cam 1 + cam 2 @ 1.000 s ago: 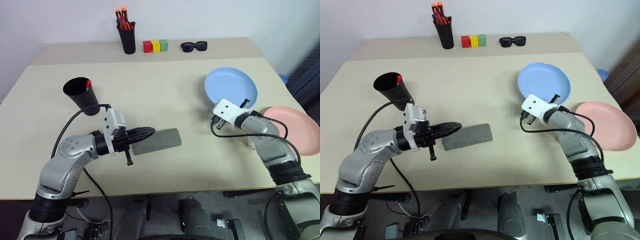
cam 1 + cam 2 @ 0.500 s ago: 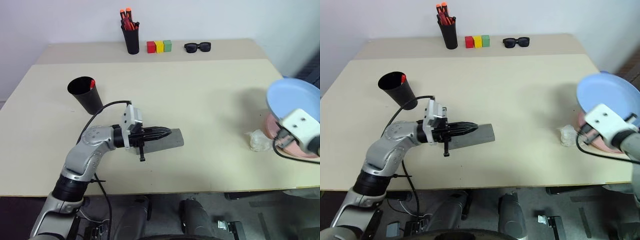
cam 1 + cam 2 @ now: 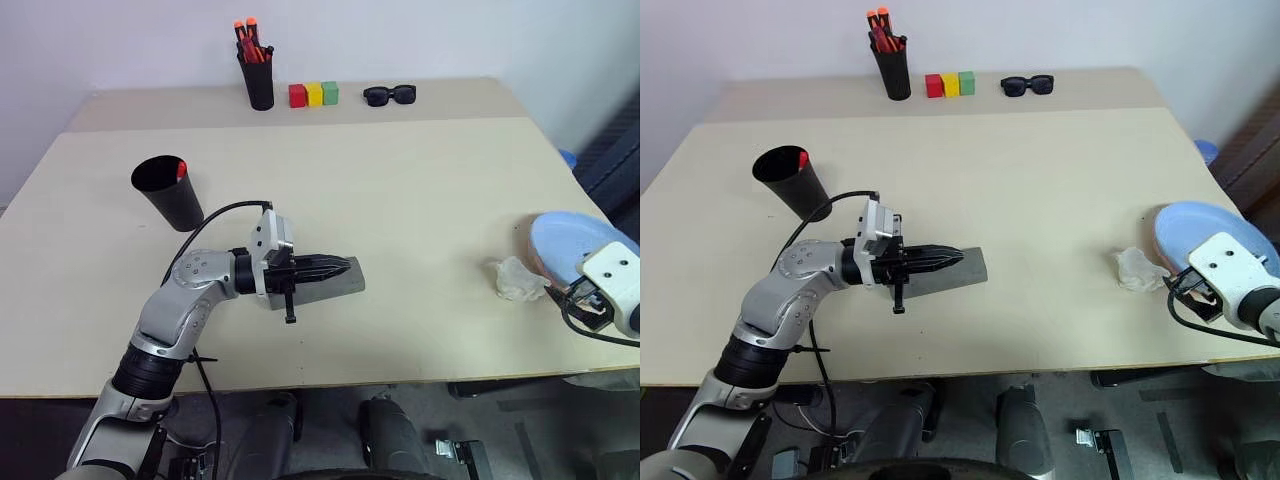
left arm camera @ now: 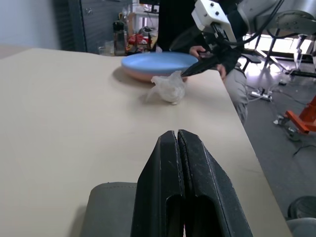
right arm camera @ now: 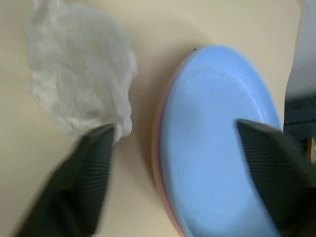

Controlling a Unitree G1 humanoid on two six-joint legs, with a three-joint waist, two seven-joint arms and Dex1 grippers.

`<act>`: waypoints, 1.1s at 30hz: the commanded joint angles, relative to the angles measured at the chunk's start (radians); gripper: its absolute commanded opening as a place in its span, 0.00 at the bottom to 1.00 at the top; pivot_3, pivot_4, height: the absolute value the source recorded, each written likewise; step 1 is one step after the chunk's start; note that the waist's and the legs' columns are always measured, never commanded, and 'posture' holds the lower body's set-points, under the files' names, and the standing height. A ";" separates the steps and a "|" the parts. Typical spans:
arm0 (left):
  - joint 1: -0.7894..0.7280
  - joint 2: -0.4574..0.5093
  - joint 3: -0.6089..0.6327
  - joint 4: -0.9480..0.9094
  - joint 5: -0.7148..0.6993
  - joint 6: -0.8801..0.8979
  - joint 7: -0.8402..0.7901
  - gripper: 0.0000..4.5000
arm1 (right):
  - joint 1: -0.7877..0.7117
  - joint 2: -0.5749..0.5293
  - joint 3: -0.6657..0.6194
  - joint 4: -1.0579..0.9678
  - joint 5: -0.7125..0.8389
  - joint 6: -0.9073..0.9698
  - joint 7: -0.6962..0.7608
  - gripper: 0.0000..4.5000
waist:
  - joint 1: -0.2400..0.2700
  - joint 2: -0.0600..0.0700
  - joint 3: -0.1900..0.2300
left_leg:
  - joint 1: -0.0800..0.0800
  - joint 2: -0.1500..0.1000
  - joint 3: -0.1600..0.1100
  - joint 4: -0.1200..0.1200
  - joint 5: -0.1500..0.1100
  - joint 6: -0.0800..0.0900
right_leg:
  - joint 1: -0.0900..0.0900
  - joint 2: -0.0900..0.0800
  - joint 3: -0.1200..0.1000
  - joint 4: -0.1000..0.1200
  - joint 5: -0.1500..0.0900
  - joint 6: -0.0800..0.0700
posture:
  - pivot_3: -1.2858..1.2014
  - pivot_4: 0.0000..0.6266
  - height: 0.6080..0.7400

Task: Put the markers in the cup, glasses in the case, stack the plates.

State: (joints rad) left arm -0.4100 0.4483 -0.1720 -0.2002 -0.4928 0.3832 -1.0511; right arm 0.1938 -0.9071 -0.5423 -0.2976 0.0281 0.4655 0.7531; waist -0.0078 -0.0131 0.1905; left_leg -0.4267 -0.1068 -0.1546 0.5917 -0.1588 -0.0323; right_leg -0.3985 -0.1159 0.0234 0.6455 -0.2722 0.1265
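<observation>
The light blue plate (image 5: 217,143) lies stacked on the pink plate (image 5: 159,128) between the right gripper's (image 5: 180,148) wide-spread, empty fingers, crumpled clear wrap (image 5: 79,74) beside one fingertip, while the left gripper (image 4: 178,148), fingers pressed together holding nothing, rests over the grey case (image 3: 335,281).

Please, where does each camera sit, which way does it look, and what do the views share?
Head stereo views: look forward and down at the table; both arms show.
Left wrist view: looks along the shut left gripper over the grey case, towards the blue plate.
Right wrist view: looks down between the open right gripper at that plate on the pink plate.
Shared: the plates and crumpled plastic.
</observation>
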 commanded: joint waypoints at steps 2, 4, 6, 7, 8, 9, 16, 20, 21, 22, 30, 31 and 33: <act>-0.022 0.000 0.006 -0.041 -0.008 0.004 0.008 0.00 | -0.020 0.018 -0.095 -0.068 0.125 0.060 0.040 0.89 | 0.001 0.000 0.000 | 0.000 0.000 0.000 0.000 0.000 0.000 | 0.000 0.000 0.000 0.000 0.000 0.000 | 0.52 0.24 1.00; -0.022 -0.002 0.003 -0.043 -0.008 0.005 0.009 0.00 | -0.013 0.042 -0.097 -0.128 0.212 0.120 0.073 0.89 | 0.001 0.000 0.000 | 0.000 0.000 0.000 0.000 0.000 0.000 | 0.000 0.000 0.000 0.000 0.000 0.000 | 0.52 0.24 1.00; -0.023 -0.005 -0.001 -0.043 -0.008 0.006 0.010 0.00 | 0.002 0.059 -0.059 -0.166 0.233 0.137 0.074 0.89 | 0.001 0.000 0.000 | 0.000 0.000 -0.001 0.000 0.000 0.001 | 0.001 0.000 -0.001 0.000 0.000 0.001 | 0.52 0.24 1.00; -0.024 -0.007 -0.002 -0.044 -0.008 0.006 0.012 0.00 | 0.008 0.063 -0.029 -0.169 0.214 0.127 0.061 0.89 | 0.001 0.000 0.000 | 0.000 0.000 -0.001 0.000 0.000 0.001 | 0.001 -0.001 -0.001 0.000 0.000 0.001 | 0.52 0.24 1.00; -0.024 -0.009 -0.005 -0.045 -0.008 0.007 0.013 0.00 | 0.010 0.070 0.009 -0.161 0.185 0.106 0.038 0.89 | 0.001 0.000 0.000 | 0.000 0.000 -0.001 0.000 0.000 0.001 | 0.001 -0.001 -0.001 0.000 0.000 0.001 | 0.52 0.24 1.00; -0.024 -0.012 -0.007 -0.046 -0.008 0.007 0.015 0.00 | 0.007 0.076 0.037 -0.150 0.165 0.089 0.018 0.89 | 0.001 0.000 0.000 | 0.000 0.000 -0.001 0.001 -0.001 0.001 | 0.001 -0.001 0.000 0.000 0.000 0.001 | 0.52 0.24 1.00; -0.014 -0.021 -0.009 -0.069 -0.009 0.018 0.027 0.00 | -0.021 0.087 0.167 0.009 0.014 -0.005 -0.125 0.72 | 0.003 0.000 0.000 | 0.000 0.000 0.000 0.001 -0.001 0.001 | 0.001 -0.002 0.000 -0.001 -0.001 0.001 | 0.52 0.24 1.00; -0.005 -0.018 -0.009 -0.074 -0.008 0.018 0.027 0.00 | -0.003 0.085 0.163 -0.019 0.026 -0.015 -0.102 0.29 | 0.005 0.000 0.000 | 0.000 0.000 -0.001 0.001 -0.001 0.001 | 0.001 -0.002 0.000 -0.001 -0.001 0.001 | 0.52 0.24 1.00; -0.006 -0.020 -0.011 -0.072 -0.008 0.018 0.028 0.00 | -0.004 0.083 0.153 -0.038 0.032 -0.011 -0.100 0.19 | 0.005 0.000 0.000 | 0.000 0.000 -0.001 0.001 -0.001 0.001 | 0.001 -0.002 0.000 -0.001 -0.001 0.001 | 0.52 0.24 1.00; -0.009 -0.022 -0.012 -0.070 -0.008 0.019 0.029 0.00 | -0.007 0.081 0.144 -0.051 0.037 -0.006 -0.098 0.07 | 0.005 0.000 0.000 | 0.000 0.000 -0.001 0.001 -0.001 0.001 | 0.001 -0.002 0.000 -0.001 -0.001 0.001 | 0.52 0.24 1.00; -0.023 -0.033 -0.015 -0.053 -0.006 0.013 0.022 0.00 | -0.130 0.021 -0.003 -0.073 0.053 0.116 -0.147 0.00 | 0.013 0.000 0.000 | 0.000 0.000 0.000 0.001 -0.001 0.002 | 0.001 -0.002 0.000 -0.001 -0.001 0.001 | 0.52 0.24 1.00; -0.023 -0.034 -0.015 -0.052 -0.005 0.012 0.021 0.00 | -0.143 0.012 -0.011 -0.048 0.038 0.128 -0.164 0.00 | 0.017 0.000 0.000 | 0.000 0.000 0.000 0.001 -0.001 0.002 | 0.001 -0.002 0.000 -0.001 -0.001 0.001 | 0.52 0.24 1.00; -0.022 -0.036 -0.016 -0.051 -0.004 0.011 0.021 0.00 | -0.158 -0.002 -0.014 0.005 0.012 0.140 -0.196 0.00 | 0.021 0.000 0.000 | 0.000 0.000 0.002 0.001 -0.001 0.002 | 0.001 -0.002 -0.001 -0.002 -0.001 0.001 | 0.52 0.24 1.00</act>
State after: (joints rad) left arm -0.4199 0.4145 -0.1844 -0.2373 -0.4925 0.4056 -1.0250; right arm 0.0402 -0.8972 -0.5301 -0.3277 0.0670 0.5942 0.5891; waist 0.0135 -0.0135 0.1908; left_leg -0.4271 -0.1069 -0.1522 0.5924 -0.1600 -0.0306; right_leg -0.3970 -0.1179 0.0224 0.6434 -0.2731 0.1275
